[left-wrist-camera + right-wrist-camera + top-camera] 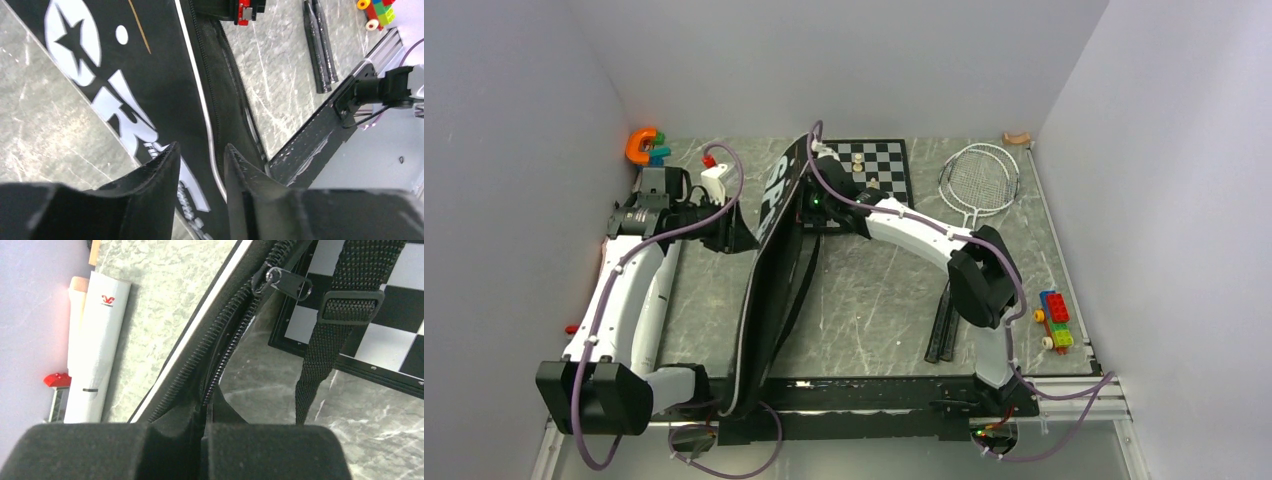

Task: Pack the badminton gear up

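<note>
From above, we see the black bag [769, 290] standing on edge on the bench [874, 310] between both arms. The left wrist view reads white "ORT" beyond the left hand [200, 150], whose fingers are parted. In the right wrist view the right hand [204, 412] is clenched on the bag's zipper edge, with a red-logoed white tube [97, 350] nearby.

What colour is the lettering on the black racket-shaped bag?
White lettering on the black racket-shaped bag, clearest in the left wrist view.

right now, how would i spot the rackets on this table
Start at the grey marbled table and go to its far right corner, right of the black-and-white chessboard. The two silver-headed rackets lie there overlapping, the only strung ovals, their black handles pointing toward the near edge.
</note>
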Tool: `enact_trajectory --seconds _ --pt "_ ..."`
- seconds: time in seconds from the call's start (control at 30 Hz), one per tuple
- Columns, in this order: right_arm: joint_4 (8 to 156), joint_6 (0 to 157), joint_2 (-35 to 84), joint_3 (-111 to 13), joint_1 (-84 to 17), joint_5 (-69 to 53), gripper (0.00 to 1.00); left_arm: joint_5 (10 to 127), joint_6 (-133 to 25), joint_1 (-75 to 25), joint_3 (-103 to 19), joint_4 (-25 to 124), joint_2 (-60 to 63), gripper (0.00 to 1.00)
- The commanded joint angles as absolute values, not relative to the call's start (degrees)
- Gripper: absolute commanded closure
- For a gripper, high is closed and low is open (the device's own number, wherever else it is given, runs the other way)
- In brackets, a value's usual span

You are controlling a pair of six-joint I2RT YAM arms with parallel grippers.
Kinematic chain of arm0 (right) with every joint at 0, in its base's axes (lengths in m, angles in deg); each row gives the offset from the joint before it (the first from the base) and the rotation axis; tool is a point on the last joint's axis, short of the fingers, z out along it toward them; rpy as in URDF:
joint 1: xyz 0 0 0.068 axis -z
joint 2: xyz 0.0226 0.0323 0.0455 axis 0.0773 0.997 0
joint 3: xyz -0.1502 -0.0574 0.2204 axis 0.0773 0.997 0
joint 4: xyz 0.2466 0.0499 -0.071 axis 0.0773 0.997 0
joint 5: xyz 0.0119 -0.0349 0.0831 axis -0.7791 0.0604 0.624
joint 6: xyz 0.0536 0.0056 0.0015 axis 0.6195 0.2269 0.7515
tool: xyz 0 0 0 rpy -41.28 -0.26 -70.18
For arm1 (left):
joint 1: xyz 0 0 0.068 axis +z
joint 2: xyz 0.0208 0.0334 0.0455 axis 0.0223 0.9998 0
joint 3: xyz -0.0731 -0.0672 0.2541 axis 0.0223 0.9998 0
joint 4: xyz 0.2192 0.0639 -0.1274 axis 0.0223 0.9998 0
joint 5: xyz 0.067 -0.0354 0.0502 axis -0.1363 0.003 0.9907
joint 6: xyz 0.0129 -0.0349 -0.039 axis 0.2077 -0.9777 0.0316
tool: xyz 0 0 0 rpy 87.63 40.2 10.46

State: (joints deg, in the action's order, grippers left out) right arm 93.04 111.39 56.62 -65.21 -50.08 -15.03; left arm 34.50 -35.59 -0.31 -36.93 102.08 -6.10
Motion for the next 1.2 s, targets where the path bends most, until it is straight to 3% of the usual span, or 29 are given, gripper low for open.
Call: enact_trajectory --seconds 0.0,0.13,0.37,0.77,0.87,1.1,1.17 --pt "96.51 106.38 53.42 -72.10 -52.45 -19.95 1.00 33.46 -36.48 -0.33 -37.96 97.36 -5.23 0.52" --pt "100.33 103.45 54.16 -75.88 -55.08 -23.47 1.00 34.29 -36.98 -2.29 -41.19 96.51 -4.48 0.40" --pt "106.94 100.69 55.99 -82.37 -58.37 -28.38 1.00 36.72 -35.66 -7.13 -39.70 94.87 -5.49 0.33" --pt "106.84 101.20 54.23 -80.23 -58.51 -27.19 1.00 43.94 -30.16 -7.66 -35.60 95.39 -7.76 0.46" --pt "106.42 101.34 53.90 -79.70 -58.49 -26.74 1.00 45.16 -30.01 -7.69 -35.05 94.31 -8.58 0.57" --pt "103.47 102.65 52.48 -76.13 -58.32 -23.93 1.00 44.82 -31.34 -7.64 -34.30 93.16 -9.56 1.00" --pt "102.12 103.38 51.66 -74.51 -57.95 -21.98 1.00 44.46 -31.83 -7.64 -34.06 93.13 -9.78 1.00"
